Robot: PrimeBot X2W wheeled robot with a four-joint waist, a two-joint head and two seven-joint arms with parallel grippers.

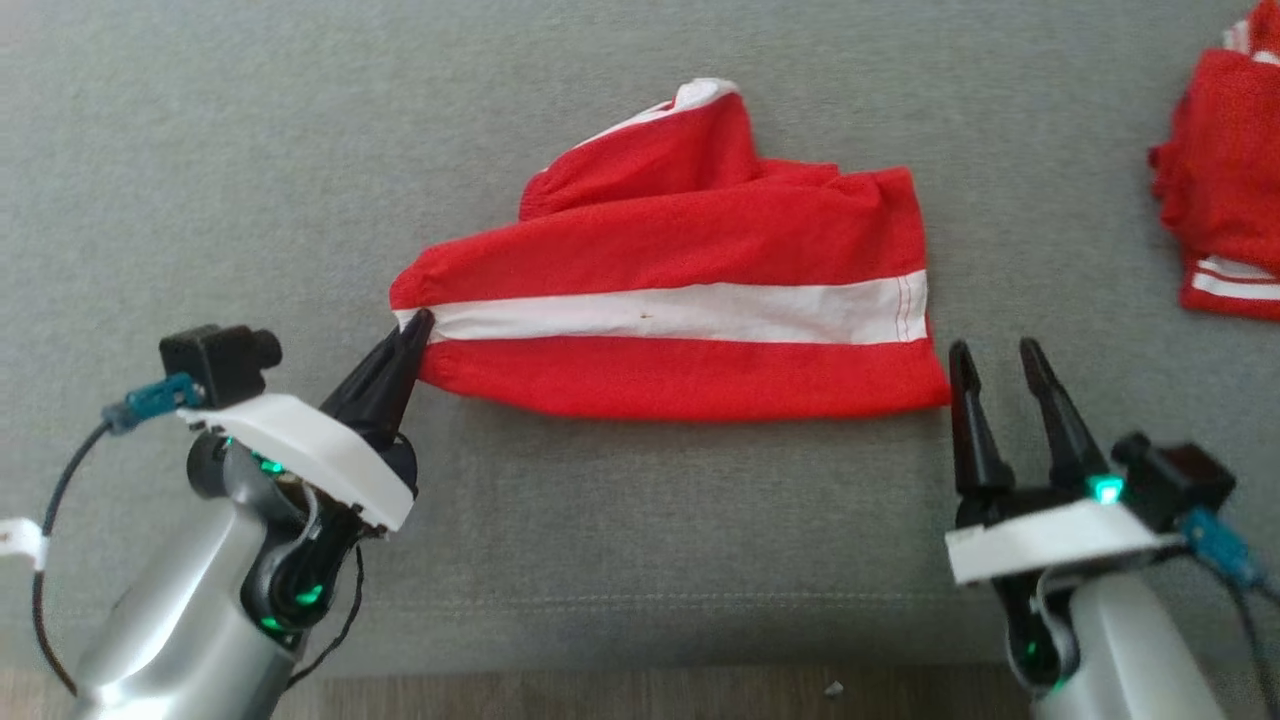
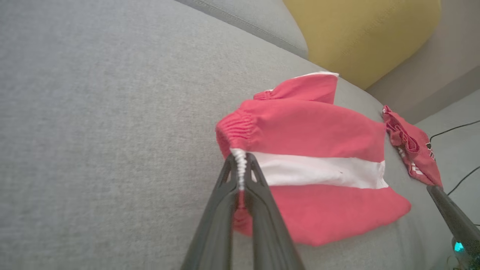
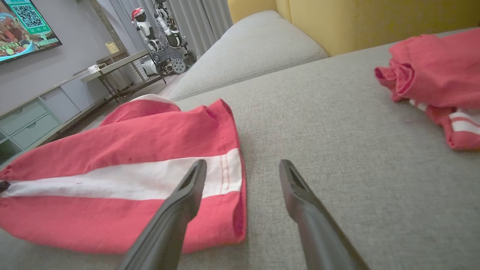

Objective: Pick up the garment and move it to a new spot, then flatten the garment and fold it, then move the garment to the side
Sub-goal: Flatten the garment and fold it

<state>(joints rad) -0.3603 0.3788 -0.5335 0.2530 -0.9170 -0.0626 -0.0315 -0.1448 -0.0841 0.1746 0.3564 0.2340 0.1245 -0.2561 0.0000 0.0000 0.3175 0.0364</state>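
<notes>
At L gripper (image 1: 418, 322) tips: garment (image 1: 680, 250) pinched by its elastic edge, R gripper (image 1: 995, 350) agape just beside its other end.
Risk: 1-sided tug w/ thin pinch, cloth may slip or bunch.

Red garment (image 1: 680, 250), white band, folded flat on grey cushion (image 1: 200, 150)

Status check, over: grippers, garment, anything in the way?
Left gripper shut on shorts waistband. Right gripper open by the hem end. Shorts lying loosely folded on couch. Second red garment far right, out of the way.
</notes>
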